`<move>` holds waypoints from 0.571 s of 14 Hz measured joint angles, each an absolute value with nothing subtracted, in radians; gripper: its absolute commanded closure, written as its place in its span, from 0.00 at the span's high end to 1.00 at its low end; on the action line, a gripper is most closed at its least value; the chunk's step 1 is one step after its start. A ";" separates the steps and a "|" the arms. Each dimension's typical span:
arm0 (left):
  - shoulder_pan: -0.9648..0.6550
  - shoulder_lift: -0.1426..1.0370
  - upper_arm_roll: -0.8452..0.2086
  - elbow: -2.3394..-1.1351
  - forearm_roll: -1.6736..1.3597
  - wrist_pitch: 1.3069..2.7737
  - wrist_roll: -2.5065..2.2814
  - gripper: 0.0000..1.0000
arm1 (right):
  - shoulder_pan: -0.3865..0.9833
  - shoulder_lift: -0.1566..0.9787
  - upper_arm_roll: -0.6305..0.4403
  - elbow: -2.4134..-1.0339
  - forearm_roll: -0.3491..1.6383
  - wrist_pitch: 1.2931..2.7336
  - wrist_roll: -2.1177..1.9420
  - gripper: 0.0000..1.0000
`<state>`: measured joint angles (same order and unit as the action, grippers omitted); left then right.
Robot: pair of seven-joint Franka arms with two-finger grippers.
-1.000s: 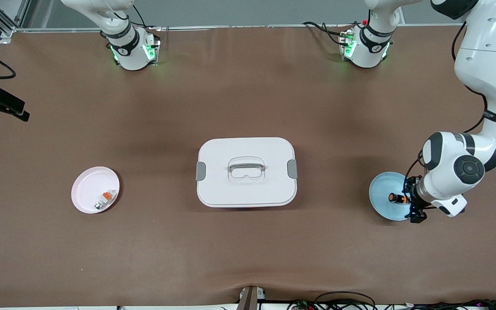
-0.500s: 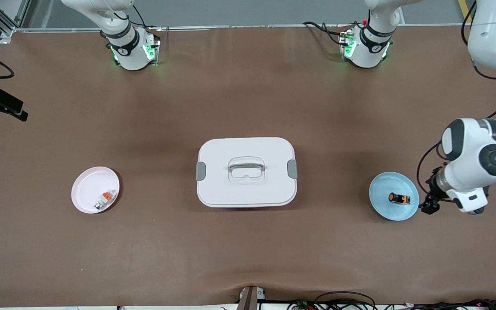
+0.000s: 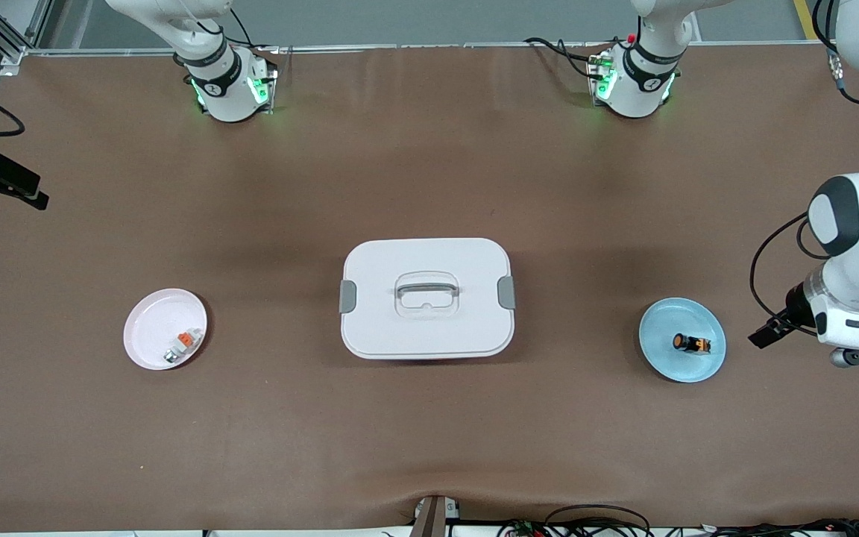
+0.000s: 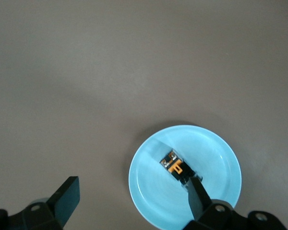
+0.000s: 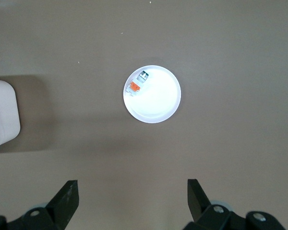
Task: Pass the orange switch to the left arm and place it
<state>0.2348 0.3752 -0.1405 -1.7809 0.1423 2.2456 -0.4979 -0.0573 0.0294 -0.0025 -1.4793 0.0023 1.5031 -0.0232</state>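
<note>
The orange switch (image 3: 690, 343) lies on its side on a blue plate (image 3: 661, 335) toward the left arm's end of the table. It also shows in the left wrist view (image 4: 175, 166) on the blue plate (image 4: 216, 158). My left gripper (image 3: 769, 332) is open and empty, up in the air over bare table beside the plate; in the left wrist view (image 4: 132, 199) one finger overlaps the switch. The white box (image 3: 426, 298) stands at the table's middle. My right gripper (image 5: 132, 199) is open and empty, high over the table near a pink plate (image 5: 158, 103).
The pink plate (image 3: 153, 328) toward the right arm's end holds a small white-grey piece with an orange tab (image 3: 183, 344). The box's end shows in the right wrist view (image 5: 2, 115). The black thing at the table's edge in the front view is my right gripper.
My left gripper has drawn away from the switch and the blue plate toward the table's end, rising. The switch stays on the plate. Nothing else moved.
</note>
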 measured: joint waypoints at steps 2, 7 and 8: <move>0.234 0.338 -0.141 -1.783 0.106 2.222 -0.430 1.00 | -0.063 0.029 -0.003 -1.480 0.002 1.501 -0.023 1.00; 0.226 0.240 -0.154 -1.784 0.089 2.202 -0.387 1.00 | -0.083 0.029 -0.003 -1.480 0.002 1.501 -0.023 1.00; 0.225 0.219 -0.161 -1.784 0.079 2.201 -0.376 1.00 | -0.083 0.029 -0.003 -1.481 0.002 1.501 -0.023 1.00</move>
<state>0.2246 0.2187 -0.1607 -1.7843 0.0794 2.2010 -0.3755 -0.0827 0.0294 -0.0026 -1.4805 0.0023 1.5009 -0.0228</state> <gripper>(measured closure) 0.000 0.000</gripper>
